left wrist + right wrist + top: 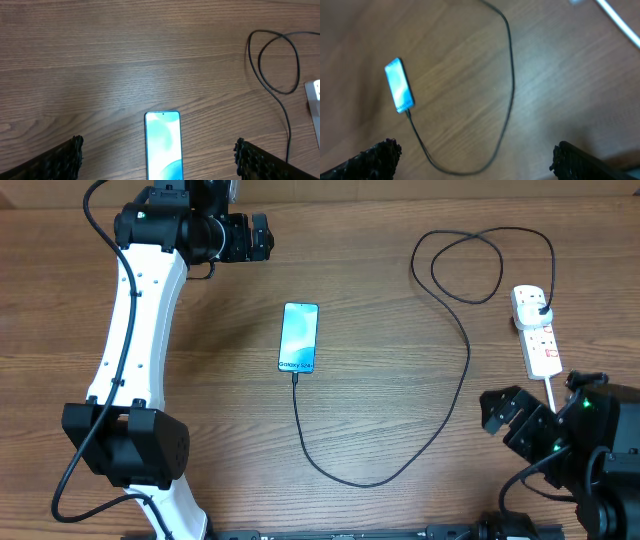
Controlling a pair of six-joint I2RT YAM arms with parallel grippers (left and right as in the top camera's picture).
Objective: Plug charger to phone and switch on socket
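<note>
The overhead view is showing the whole layout: the slim blue-teal-screened smartphone (299,338) is lying flat near the middle of the brown wooden table (380,240). The thin black charger cable (467,365) is entering its near short edge. The cable is sweeping in a wide curve to the right and looping at the far edge. Its white plug (541,306) is sitting in the white oblong power strip (537,332) at the right edge. Whether the strip's switch is on is too small to tell.

The left wrist view is catching nearly the whole phone, the cable loop and a sliver of the strip. The right wrist view, which is blurred, is adding the thick white cord (620,17).

The left gripper (265,237) is hanging wide open and empty beyond the phone. The right gripper (510,418) is also spread open, holding nothing, near the strip's cord end. Bare wood is lying open to the phone's left.
</note>
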